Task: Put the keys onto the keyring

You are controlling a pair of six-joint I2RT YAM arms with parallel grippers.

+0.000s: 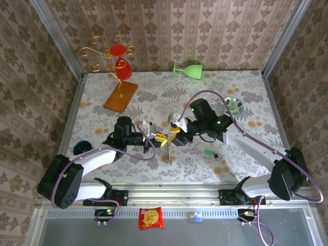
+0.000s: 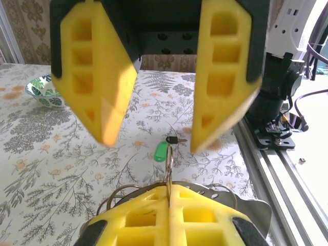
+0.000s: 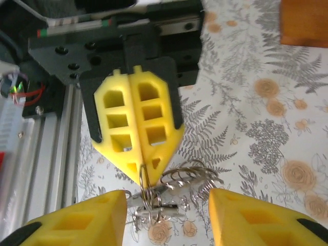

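Left end effector [image 3: 141, 171] pinches the keyring [image 3: 190, 177].
Right end effector [image 3: 168, 197] stands spread just beside it; green key [image 2: 162, 151] and dark key [image 2: 177, 139] lie on the tabletop [image 2: 61, 169].

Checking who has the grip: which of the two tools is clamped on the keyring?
The left tool: its yellow fingers are pressed together on the keyring, while the right tool stands open.

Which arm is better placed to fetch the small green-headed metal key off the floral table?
Right: the right gripper stands open and empty, the green-headed key lies nearer that arm, and the left gripper is shut on the thin wire keyring.
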